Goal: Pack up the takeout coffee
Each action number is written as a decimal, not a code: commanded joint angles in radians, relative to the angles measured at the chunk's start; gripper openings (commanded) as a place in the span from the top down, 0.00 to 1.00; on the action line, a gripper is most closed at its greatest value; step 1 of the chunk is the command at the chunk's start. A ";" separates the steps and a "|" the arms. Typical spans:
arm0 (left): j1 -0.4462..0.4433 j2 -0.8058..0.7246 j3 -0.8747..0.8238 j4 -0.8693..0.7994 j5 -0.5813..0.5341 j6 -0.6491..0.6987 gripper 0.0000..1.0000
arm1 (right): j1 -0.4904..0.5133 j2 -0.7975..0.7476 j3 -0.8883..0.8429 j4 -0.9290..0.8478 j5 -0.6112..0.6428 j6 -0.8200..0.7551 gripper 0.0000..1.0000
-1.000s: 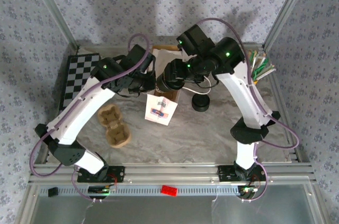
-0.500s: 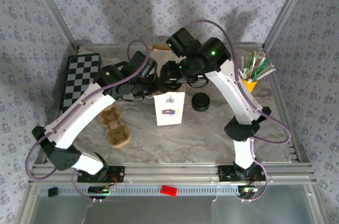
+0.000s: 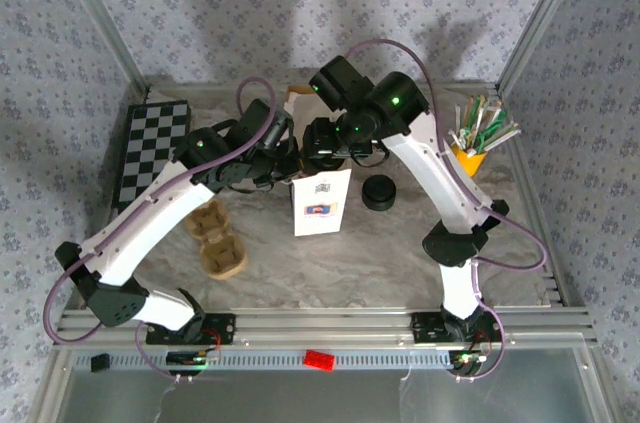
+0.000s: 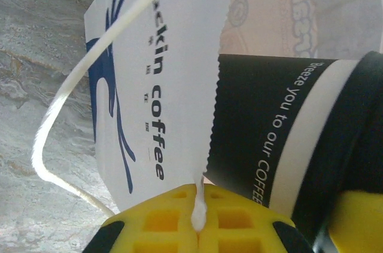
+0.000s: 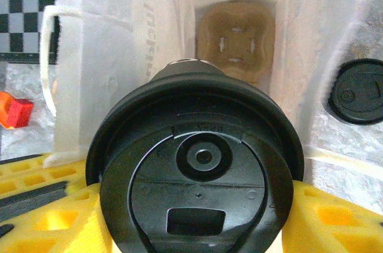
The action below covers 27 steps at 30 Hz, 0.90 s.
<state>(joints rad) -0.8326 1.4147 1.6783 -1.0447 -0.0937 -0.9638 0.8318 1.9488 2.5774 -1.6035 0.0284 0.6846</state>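
Note:
The takeout coffee (image 5: pixel 197 187) is gripped between the yellow pads (image 5: pixel 335 220) of my right gripper (image 5: pixel 197 205), its black lid facing the camera. It hangs over the open mouth of the white paper bag (image 5: pixel 114 43). In the left wrist view the cup (image 4: pixel 281 139) shows a black band with white lettering and a cream band, right behind the bag's wall (image 4: pixel 161 85). My left gripper (image 4: pixel 199 220) is shut on the bag's upper edge. From above, the bag (image 3: pixel 322 205) stands upright under both grippers, left (image 3: pixel 285 158) and right (image 3: pixel 322 143).
A brown cardboard cup carrier (image 5: pixel 236 40) lies at the bottom of the bag. Loose black lids (image 3: pixel 379 192) sit right of the bag, another carrier (image 3: pixel 215 238) to its left. A checkerboard (image 3: pixel 150 143) lies far left; an orange holder of sticks (image 3: pixel 478 133) stands far right.
The bag has gone from tilted to upright. The right gripper has come down a little, carrying the cup over the bag's mouth.

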 commanded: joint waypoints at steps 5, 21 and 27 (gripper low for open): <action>-0.003 -0.040 -0.018 0.033 0.016 -0.013 1.00 | -0.004 0.017 -0.054 -0.193 0.036 -0.041 0.41; 0.051 -0.084 -0.108 0.132 0.129 -0.052 0.89 | -0.006 0.091 -0.081 -0.193 0.034 -0.047 0.41; 0.059 -0.096 -0.107 0.144 0.146 -0.047 0.88 | -0.007 0.096 -0.099 -0.194 0.027 -0.046 0.41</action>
<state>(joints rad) -0.7788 1.3552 1.5620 -0.9375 0.0216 -1.0054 0.8253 2.0338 2.4859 -1.6035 0.0490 0.6464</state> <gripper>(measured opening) 0.123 0.610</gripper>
